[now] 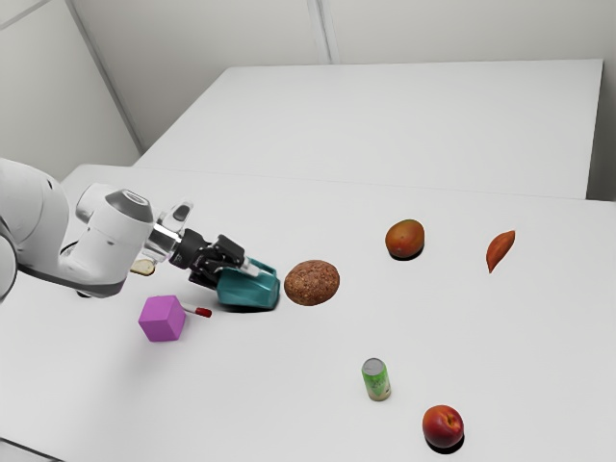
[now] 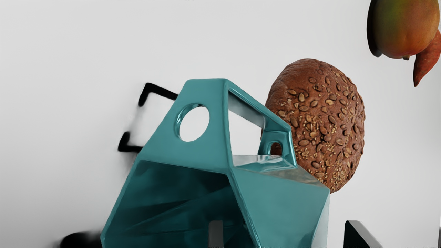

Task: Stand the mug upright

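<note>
On the white table (image 1: 289, 395), from the exterior view's left, we find a purple cube (image 1: 162, 319), then our gripper (image 2: 283, 228), jaws wide and holding nothing, at the teal mug (image 1: 248, 291), then the seeded bread (image 1: 312, 282). The mug seems to lie on its side, so we judge that grasping and standing it upright remain.
</note>
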`<state>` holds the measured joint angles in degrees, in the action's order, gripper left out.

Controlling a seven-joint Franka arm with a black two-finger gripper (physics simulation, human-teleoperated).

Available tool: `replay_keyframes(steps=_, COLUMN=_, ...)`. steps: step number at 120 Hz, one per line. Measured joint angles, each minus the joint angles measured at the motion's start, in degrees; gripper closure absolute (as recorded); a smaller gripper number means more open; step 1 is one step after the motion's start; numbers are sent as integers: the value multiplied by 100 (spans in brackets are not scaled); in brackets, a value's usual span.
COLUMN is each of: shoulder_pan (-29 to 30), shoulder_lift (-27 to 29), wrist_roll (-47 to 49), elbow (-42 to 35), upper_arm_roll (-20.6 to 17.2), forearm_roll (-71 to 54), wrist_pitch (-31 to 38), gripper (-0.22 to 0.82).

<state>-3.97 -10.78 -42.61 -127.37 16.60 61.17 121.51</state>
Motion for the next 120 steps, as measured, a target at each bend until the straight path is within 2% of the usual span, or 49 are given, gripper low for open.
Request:
replay_keyframes(steps=13, shoulder_pan=0, shoulder_lift=7, wrist_roll=-81, elbow=0, upper_arm_roll=-2, forearm_roll=10, wrist_pitch=-5, gripper=44)
replay_keyframes(steps=29, shoulder_pan=-3, shoulder_lift=29, wrist_roll=-149, elbow=2, upper_arm_roll=-4, forearm_roll=-14, wrist_pitch=18, gripper=57)
replay_keyframes(steps=59, shoulder_pan=-60, shoulder_lift=378, wrist_roll=-199, elbow=3, upper_arm_roll=-5, forearm_roll=-213, wrist_pitch=134, gripper=73)
replay_keyframes(steps=85, shoulder_pan=-86, shoulder_lift=668, wrist_roll=61, elbow=329, upper_arm_roll=-73, forearm_roll=-1352, wrist_pitch=218, gripper=76)
replay_keyframes(steps=105, shoulder_pan=-141, shoulder_lift=555, wrist_roll=459, elbow=917, upper_arm_roll=-221, forearm_roll=-2885, wrist_pitch=225, gripper=77)
replay_keyframes(steps=120, shoulder_pan=-366, shoulder_lift=401, wrist_roll=813, elbow=1056, upper_arm_roll=-294, forearm_roll=-3960, wrist_pitch=215, gripper=77)
